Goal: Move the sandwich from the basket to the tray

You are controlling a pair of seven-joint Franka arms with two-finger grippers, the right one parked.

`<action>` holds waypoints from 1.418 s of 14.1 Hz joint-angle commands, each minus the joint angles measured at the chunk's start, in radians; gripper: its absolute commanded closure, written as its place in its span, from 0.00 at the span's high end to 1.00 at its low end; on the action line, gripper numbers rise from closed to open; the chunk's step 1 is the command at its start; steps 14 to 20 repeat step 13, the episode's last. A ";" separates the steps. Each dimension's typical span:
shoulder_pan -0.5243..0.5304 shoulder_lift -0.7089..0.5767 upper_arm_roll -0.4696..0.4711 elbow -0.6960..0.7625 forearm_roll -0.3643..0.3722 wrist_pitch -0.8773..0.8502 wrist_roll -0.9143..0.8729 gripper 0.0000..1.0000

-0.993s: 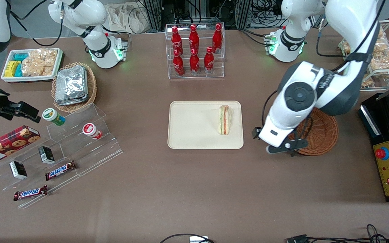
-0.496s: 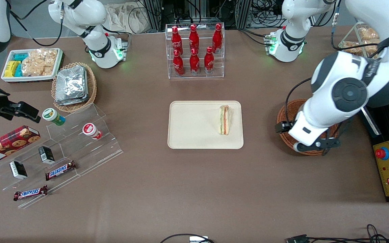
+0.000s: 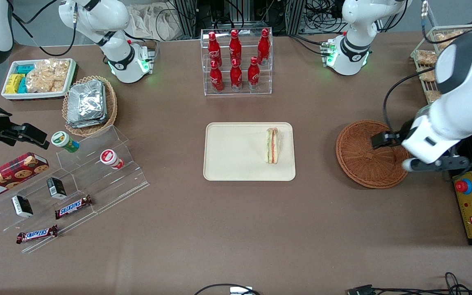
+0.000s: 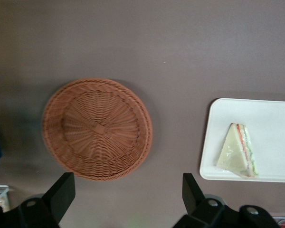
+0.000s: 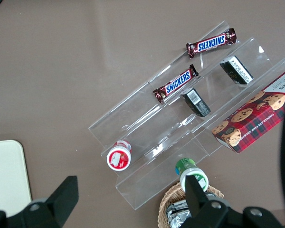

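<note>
The sandwich (image 3: 272, 145) lies on the cream tray (image 3: 232, 151), near the tray's edge toward the working arm's end; it also shows in the left wrist view (image 4: 237, 152) on the tray (image 4: 275, 118). The reddish-brown wicker basket (image 3: 363, 155) stands beside the tray and is empty, as the left wrist view (image 4: 97, 128) shows too. My left gripper (image 3: 426, 164) hangs high above the basket's rim at the working arm's end. It is open and empty (image 4: 126, 194), with its fingers spread wide.
A rack of red bottles (image 3: 236, 61) stands farther from the front camera than the tray. A black control box (image 3: 471, 205) and a wire rack of snacks (image 3: 436, 49) are beside the working arm. A stepped acrylic shelf (image 3: 76, 180) and a foil-packet basket (image 3: 90, 104) lie toward the parked arm's end.
My left gripper has swung away from the tray, across the basket toward the working arm's end, uncovering the basket. The sandwich has stayed on the tray.
</note>
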 commanded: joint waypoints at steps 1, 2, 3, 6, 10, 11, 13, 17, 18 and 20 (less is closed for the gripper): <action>-0.062 -0.085 0.098 -0.031 -0.023 -0.023 0.061 1.00; -0.072 -0.097 0.111 -0.032 -0.023 -0.026 0.061 1.00; -0.079 -0.108 0.134 -0.031 -0.023 -0.034 0.067 1.00; -0.112 -0.148 0.197 -0.031 -0.023 -0.073 0.143 1.00; -0.142 -0.196 0.240 -0.051 -0.023 -0.107 0.188 1.00; -0.142 -0.199 0.240 -0.057 -0.023 -0.109 0.188 1.00; -0.141 -0.199 0.238 -0.055 -0.023 -0.109 0.188 1.00; -0.141 -0.199 0.238 -0.055 -0.023 -0.109 0.188 1.00; -0.141 -0.199 0.238 -0.055 -0.023 -0.109 0.188 1.00; -0.141 -0.199 0.238 -0.055 -0.023 -0.109 0.188 1.00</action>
